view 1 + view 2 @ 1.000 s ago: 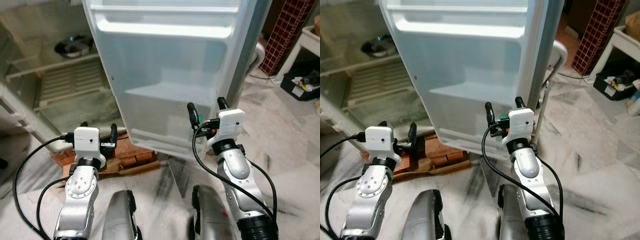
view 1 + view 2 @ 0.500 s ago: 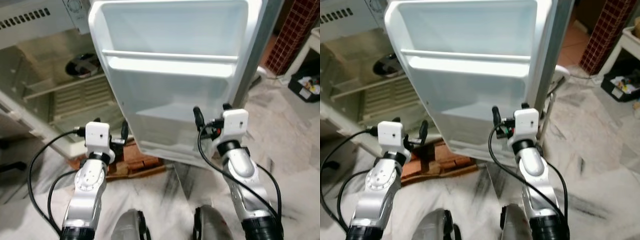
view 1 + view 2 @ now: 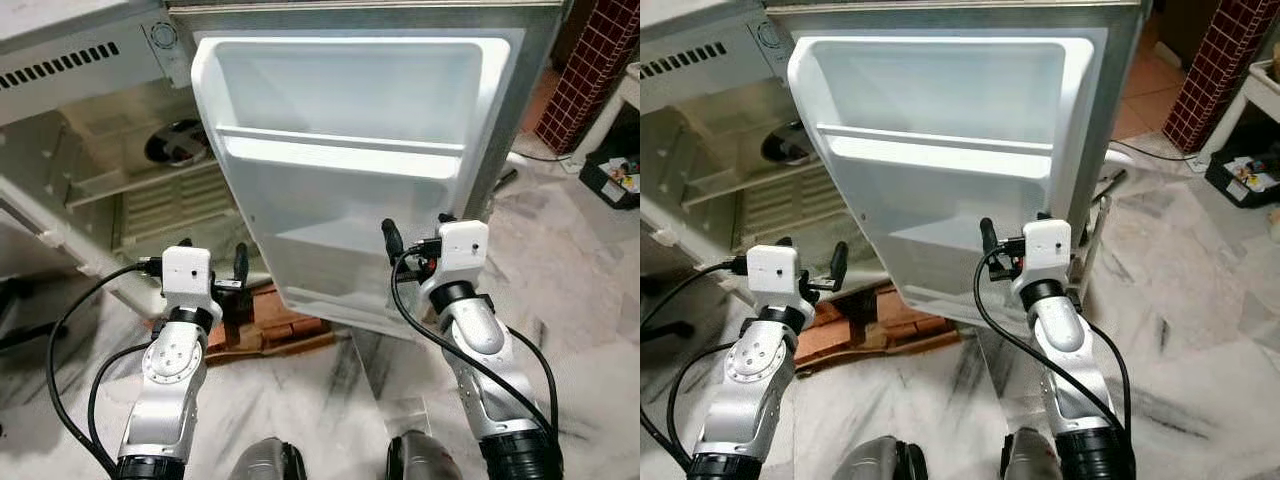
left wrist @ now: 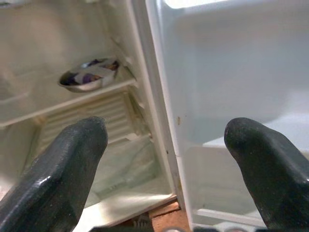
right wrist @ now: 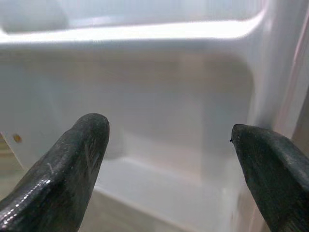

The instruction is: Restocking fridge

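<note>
Left eye view is showing the fridge door [image 3: 350, 170] swung wide open right ahead of me, its moulded shelves bare, with the fridge cabinet [image 3: 100, 150] to its left holding a steel bowl [image 4: 89, 77] on an upper shelf. I'm holding the left pincer [image 3: 212, 266] and right pincer [image 3: 415, 224] both released and empty, raised, the left before the open cabinet, the right in front of the door's lower half and apart from it. Nothing to stock is showing yet; I'm judging the door stiff, light, slick plastic, best taken by its outer edge, not the thin shelf rail [image 3: 340, 140].
</note>
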### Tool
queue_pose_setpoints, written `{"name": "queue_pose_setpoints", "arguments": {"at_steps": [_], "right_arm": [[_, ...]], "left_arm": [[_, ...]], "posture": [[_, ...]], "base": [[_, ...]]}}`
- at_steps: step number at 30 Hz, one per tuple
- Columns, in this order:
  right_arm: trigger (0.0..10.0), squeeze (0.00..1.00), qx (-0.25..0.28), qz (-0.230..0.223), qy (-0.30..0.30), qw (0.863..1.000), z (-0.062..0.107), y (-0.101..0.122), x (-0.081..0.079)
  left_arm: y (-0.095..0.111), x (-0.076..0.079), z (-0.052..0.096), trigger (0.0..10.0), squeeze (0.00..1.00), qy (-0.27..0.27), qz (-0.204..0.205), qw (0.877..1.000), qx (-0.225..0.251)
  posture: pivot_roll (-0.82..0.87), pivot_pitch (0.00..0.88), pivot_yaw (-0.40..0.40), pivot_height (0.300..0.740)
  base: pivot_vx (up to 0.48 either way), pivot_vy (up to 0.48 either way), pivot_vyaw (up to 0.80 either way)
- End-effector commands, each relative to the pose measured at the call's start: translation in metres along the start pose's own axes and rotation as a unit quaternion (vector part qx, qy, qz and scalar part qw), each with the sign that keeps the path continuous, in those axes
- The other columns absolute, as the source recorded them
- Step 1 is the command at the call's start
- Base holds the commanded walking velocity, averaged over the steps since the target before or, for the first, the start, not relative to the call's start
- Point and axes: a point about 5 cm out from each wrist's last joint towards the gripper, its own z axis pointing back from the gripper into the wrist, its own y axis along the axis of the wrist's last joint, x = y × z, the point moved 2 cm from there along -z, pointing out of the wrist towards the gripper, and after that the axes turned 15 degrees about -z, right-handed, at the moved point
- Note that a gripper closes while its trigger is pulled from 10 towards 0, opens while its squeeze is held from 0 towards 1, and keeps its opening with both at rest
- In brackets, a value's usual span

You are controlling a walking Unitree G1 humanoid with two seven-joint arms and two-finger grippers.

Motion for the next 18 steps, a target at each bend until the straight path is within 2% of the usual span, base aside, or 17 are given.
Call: {"name": "queue_pose_setpoints", "arguments": {"at_steps": [1, 6, 10, 18], "right_arm": [[10.0, 0.00, 0.073, 0.006, 0.031, 0.997, -0.010, 0.032, -0.015], [10.0, 0.00, 0.072, 0.005, 0.037, 0.997, -0.012, 0.032, -0.017], [10.0, 0.00, 0.072, 0.008, 0.037, 0.997, -0.014, 0.033, -0.016], [10.0, 0.00, 0.069, 0.010, 0.029, 0.997, -0.007, 0.028, -0.012]], "left_arm": [[0.003, -0.012, 0.000, 10.0, 0.00, 0.019, -0.009, 1.000, 0.003], [0.003, -0.013, 0.000, 10.0, 0.00, 0.027, -0.009, 1.000, 0.003], [0.002, -0.007, 0.002, 10.0, 0.00, 0.020, -0.008, 1.000, 0.001], [0.002, -0.003, 0.003, 10.0, 0.00, 0.008, -0.015, 1.000, 0.002]], "posture": [[-0.09, 0.064, 0.105, 0.740], [-0.09, 0.057, 0.096, 0.740], [-0.09, 0.063, 0.097, 0.740], [-0.10, 0.073, 0.104, 0.740]], "base": [[0.000, 0.000, 0.00], [0.000, 0.000, 0.00], [0.000, 0.000, 0.00], [0.000, 0.000, 0.00]]}}
